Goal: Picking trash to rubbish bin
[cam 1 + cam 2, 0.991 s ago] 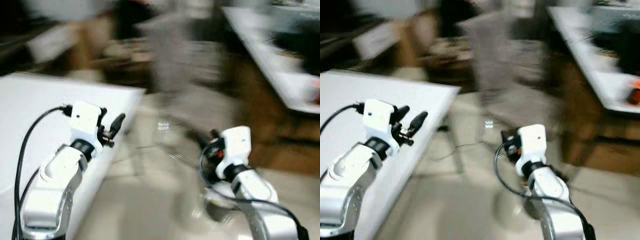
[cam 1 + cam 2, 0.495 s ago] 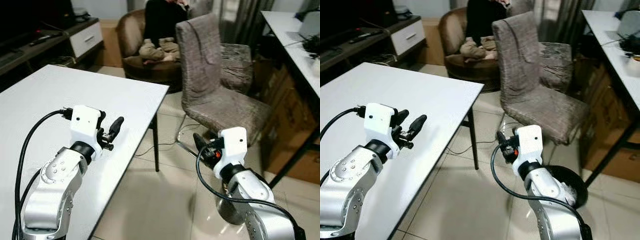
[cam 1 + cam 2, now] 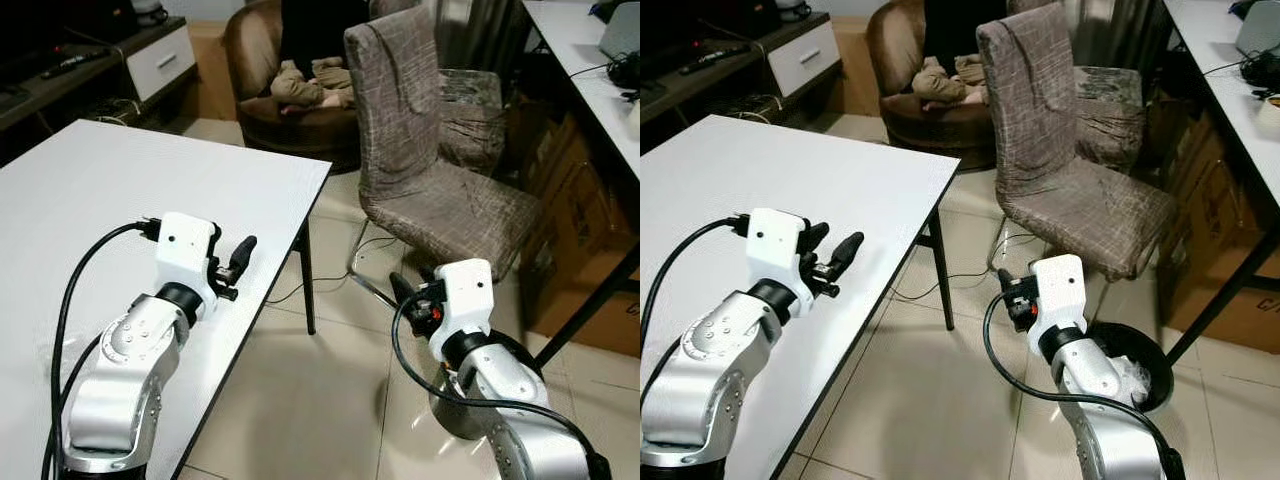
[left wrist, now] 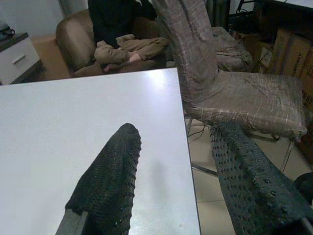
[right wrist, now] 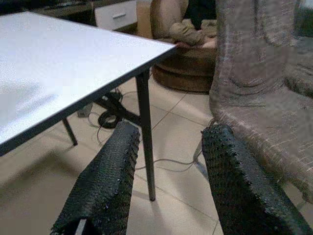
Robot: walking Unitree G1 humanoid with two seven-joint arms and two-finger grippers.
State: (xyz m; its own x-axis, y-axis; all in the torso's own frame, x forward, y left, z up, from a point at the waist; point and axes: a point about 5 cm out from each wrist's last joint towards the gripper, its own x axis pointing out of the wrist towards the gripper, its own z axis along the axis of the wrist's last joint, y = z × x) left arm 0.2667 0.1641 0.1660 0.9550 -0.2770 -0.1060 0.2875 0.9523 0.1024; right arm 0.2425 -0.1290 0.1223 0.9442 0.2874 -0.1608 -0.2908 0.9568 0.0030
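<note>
Black round rubbish bin [image 3: 1137, 352] on floor, white trash [image 3: 1132, 378] inside.

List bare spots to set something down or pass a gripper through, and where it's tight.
The white table top is bare ahead of the left gripper. Open floor tiles run between the table leg and the right gripper. Tight: chair, black bin and desk leg crowd the right side.

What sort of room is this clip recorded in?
Probably a home living or dining area: a white table, a fabric-covered chair, a brown armchair with a person seated, and a black rubbish bin on the tiled floor.
</note>
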